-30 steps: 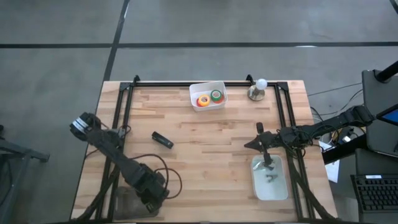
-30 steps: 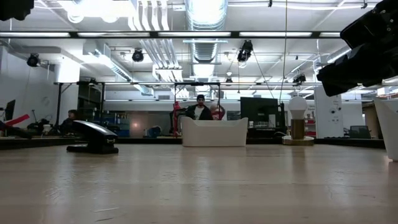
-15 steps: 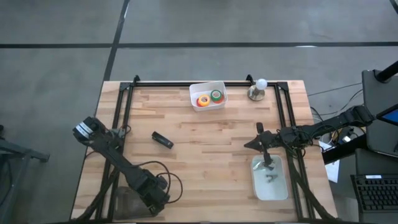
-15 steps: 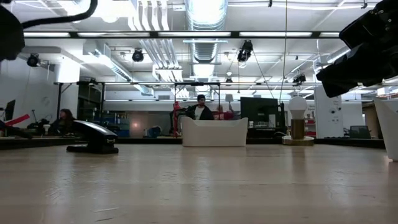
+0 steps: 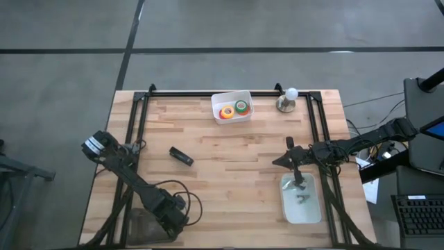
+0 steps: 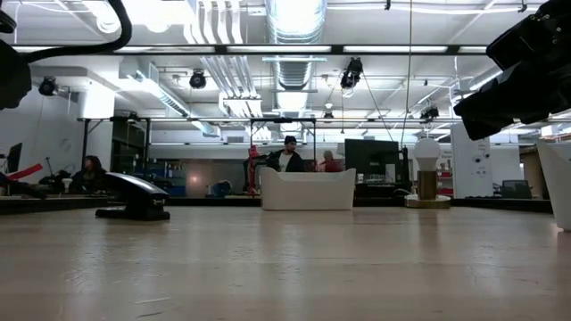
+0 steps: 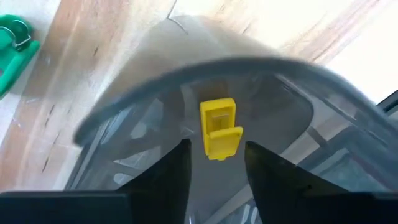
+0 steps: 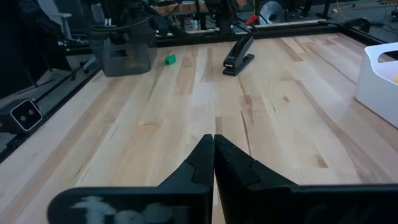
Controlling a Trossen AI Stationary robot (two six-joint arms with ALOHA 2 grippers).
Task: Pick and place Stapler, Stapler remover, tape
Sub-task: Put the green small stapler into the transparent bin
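A yellow staple remover (image 7: 217, 127) lies on the floor of a clear bin (image 7: 205, 65) at the table's near left. My left gripper (image 7: 216, 152) hangs over it, open, a finger on each side and neither touching it. In the high view this gripper (image 5: 168, 219) is above that bin (image 5: 142, 226). A green staple remover (image 7: 12, 46) lies on the wood outside the bin. The black stapler (image 5: 182, 156) rests on its base left of centre. Tape rolls, one green (image 5: 241, 106) and one red and yellow (image 5: 226, 111), lie in a white bin (image 5: 231, 117). My right gripper (image 8: 213, 149) waits shut at the right.
A lamp with a round bulb (image 5: 288, 99) stands at the far edge, right of the white bin. A white bin (image 5: 300, 201) holding small grey items sits near right, just below my right gripper (image 5: 279, 162). Bare wood lies between the stapler and the right arm.
My left gripper has sunk toward the clear bin at the near left, and its arm has dropped into the top left of the low view. The stapler, the tape and my right arm have kept still.
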